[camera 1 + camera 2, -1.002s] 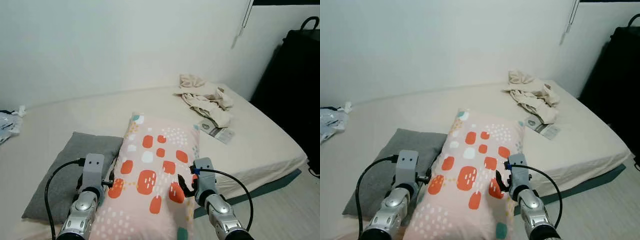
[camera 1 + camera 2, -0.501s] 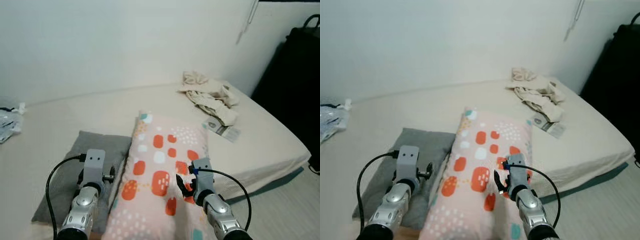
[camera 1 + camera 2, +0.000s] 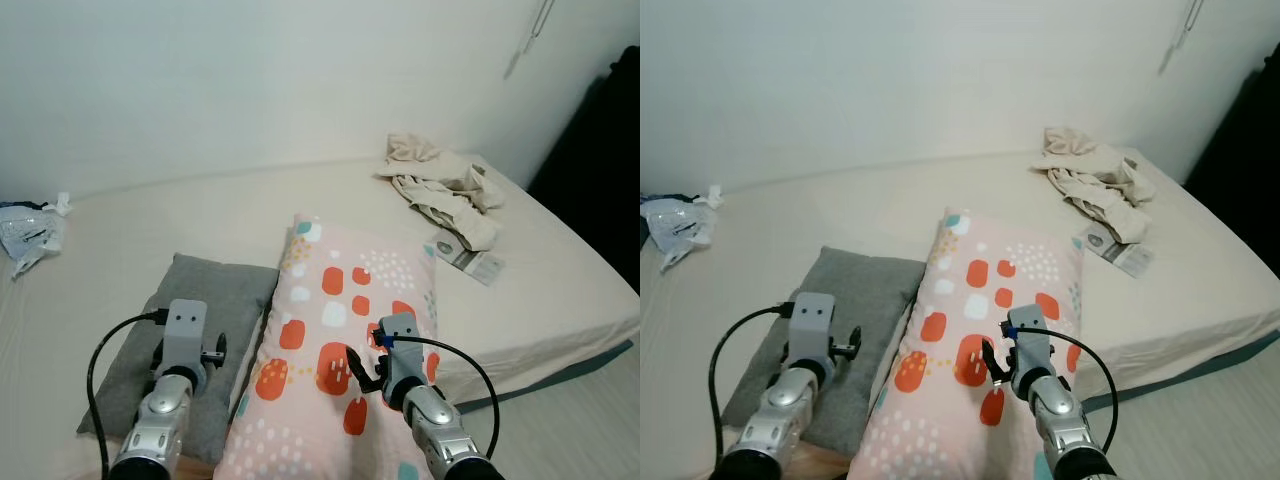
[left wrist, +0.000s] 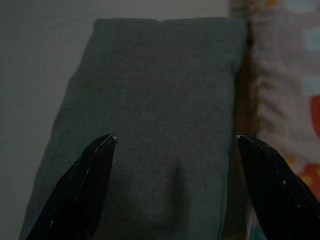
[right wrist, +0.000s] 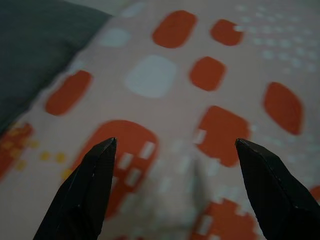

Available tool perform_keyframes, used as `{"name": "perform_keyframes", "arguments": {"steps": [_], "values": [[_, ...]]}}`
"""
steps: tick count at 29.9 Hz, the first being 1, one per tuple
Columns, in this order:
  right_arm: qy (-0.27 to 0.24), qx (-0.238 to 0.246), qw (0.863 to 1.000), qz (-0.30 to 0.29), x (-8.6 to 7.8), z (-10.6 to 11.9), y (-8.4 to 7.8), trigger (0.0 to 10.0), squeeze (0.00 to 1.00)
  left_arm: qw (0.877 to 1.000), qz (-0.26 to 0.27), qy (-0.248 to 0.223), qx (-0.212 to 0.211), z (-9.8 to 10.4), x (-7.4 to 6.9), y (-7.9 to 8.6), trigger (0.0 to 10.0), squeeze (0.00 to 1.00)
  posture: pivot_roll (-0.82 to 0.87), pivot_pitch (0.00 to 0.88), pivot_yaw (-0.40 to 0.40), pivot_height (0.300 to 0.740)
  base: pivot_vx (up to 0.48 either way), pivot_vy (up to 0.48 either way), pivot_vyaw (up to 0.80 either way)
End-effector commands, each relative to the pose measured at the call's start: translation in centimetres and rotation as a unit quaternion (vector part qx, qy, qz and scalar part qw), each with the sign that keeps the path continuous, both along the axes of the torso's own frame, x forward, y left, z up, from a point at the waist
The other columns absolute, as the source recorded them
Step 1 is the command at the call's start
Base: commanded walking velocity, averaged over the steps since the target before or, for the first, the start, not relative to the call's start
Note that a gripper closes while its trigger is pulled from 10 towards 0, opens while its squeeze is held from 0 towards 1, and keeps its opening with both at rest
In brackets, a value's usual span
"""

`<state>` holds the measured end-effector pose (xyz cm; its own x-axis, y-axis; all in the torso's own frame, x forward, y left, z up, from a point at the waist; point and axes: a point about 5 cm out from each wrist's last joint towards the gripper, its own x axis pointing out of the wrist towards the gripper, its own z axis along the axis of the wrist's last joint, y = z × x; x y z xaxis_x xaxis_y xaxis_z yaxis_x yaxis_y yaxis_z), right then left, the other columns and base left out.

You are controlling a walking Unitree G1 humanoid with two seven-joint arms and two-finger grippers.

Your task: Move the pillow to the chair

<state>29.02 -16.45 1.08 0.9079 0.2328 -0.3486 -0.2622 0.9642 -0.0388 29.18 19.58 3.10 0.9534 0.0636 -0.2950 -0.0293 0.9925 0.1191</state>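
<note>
Hovering wide open, seemingly untouching: right tool [image 5: 172,192] over pillow [image 3: 350,330].

The bed [image 3: 520,270] is being viewed from above by both eyes — each wrist camera is being held close over a pillow [image 5: 200,100].

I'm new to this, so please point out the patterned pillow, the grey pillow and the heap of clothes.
patterned pillow [image 3: 350,310], left eye view, upper middle.
grey pillow [image 3: 200,295], left eye view, upper part.
heap of clothes [image 3: 440,190], left eye view, middle.
</note>
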Motion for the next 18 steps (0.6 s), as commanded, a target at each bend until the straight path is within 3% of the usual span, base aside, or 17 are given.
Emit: {"name": "perform_keyframes", "arguments": {"steps": [1, 4, 5, 6, 7, 8, 11, 12, 13, 14, 15, 16, 18], "values": [[0.002, 0.006, 1.0, -0.015, -0.1, 0.1, -1.0, 10.0, 0.0, 1.0, -0.007, 0.014, -0.006, -0.4, -0.3, 0.7, 10.0, 0.0, -0.06, 0.081, -0.02, 0.74, 0.0, 0.0, 0.0], [0.004, 0.026, 0.998, -0.052, -0.1, 0.6, -3.7, 10.0, 0.0, 0.998, -0.049, 0.025, -0.041, -0.1, 0.2, 0.7, 10.0, 0.0, -0.06, 0.1, -0.015, 0.74, 0.0, 0.0, 0.0], [0.003, 0.034, 0.998, -0.059, -0.1, 0.7, -4.2, 10.0, 0.36, 0.996, -0.07, 0.035, -0.039, -0.2, 0.2, 0.5, 10.0, 0.07, -0.06, 0.095, -0.014, 0.74, 0.0, 0.0, 0.0], [0.001, 0.037, 0.997, -0.064, 0.0, 0.8, -4.4, 10.0, 0.85, 0.994, -0.09, 0.039, -0.04, -0.2, 0.3, 0.3, 10.0, 0.35, -0.06, 0.099, -0.01, 0.74, 0.0, 0.0, 0.0], [0.001, 0.037, 0.997, -0.064, 0.0, 0.8, -4.4, 10.0, 0.85, 0.994, -0.09, 0.039, -0.04, -0.2, 0.3, 0.3, 10.0, 0.35, -0.06, 0.099, -0.01, 0.74, 0.0, 0.0, 0.0], [-0.001, 0.036, 0.997, -0.066, 0.1, 0.9, -4.6, 10.0, 1.0, 0.993, -0.103, 0.043, -0.041, -0.2, 0.3, 0.2, 10.0, 0.44, -0.06, 0.108, -0.008, 0.74, 0.0, 0.0, 0.0], [-0.003, 0.03, 0.997, -0.069, 0.2, 1.1, -4.8, 10.0, 1.0, 0.992, -0.11, 0.05, -0.04, -0.2, 0.3, 0.1, 10.0, 0.43, -0.06, 0.112, -0.001, 0.74, 0.0, 0.0, 0.0], [-0.005, 0.028, 0.997, -0.068, 0.3, 1.2, -4.6, 10.0, 1.0, 0.992, -0.112, 0.046, -0.045, 0.0, 0.3, -0.1, 10.0, 0.16, -0.06, 0.116, 0.001, 0.74, 0.0, 0.0, 0.0], [-0.014, 0.028, 0.998, -0.062, 0.4, 1.5, -4.2, 10.0, 0.74, 0.991, -0.115, 0.035, -0.06, 0.3, 0.4, -0.5, 10.0, 0.0, -0.06, 0.109, 0.001, 0.74, 0.0, 0.0, 0.0], [-0.014, 0.028, 0.998, -0.062, 0.4, 1.5, -4.2, 10.0, 0.74, 0.991, -0.115, 0.035, -0.06, 0.3, 0.4, -0.5, 10.0, 0.0, -0.06, 0.109, 0.001, 0.74, 0.0, 0.0, 0.0], [-0.029, 0.033, 0.998, -0.05, 0.5, 1.8, -3.3, 10.0, 0.0, 0.989, -0.123, 0.015, -0.084, 0.9, 0.5, -1.1, 10.0, 0.0, -0.06, 0.099, -0.003, 0.74, 0.0, 0.0, 0.0], [-0.029, 0.033, 0.998, -0.05, 0.5, 1.8, -3.3, 10.0, 0.0, 0.989, -0.123, 0.015, -0.084, 0.9, 0.5, -1.1, 10.0, 0.0, -0.06, 0.099, -0.003, 0.74, 0.0, 0.0, 0.0], [-0.034, 0.03, 0.999, -0.014, 0.4, 1.6, -1.3, 10.0, 0.0, 0.983, -0.153, -0.002, -0.102, 1.0, 0.2, -2.5, 10.0, 0.0, -0.06, 0.085, -0.009, 0.74, 0.0, 0.0, 0.0]]}}
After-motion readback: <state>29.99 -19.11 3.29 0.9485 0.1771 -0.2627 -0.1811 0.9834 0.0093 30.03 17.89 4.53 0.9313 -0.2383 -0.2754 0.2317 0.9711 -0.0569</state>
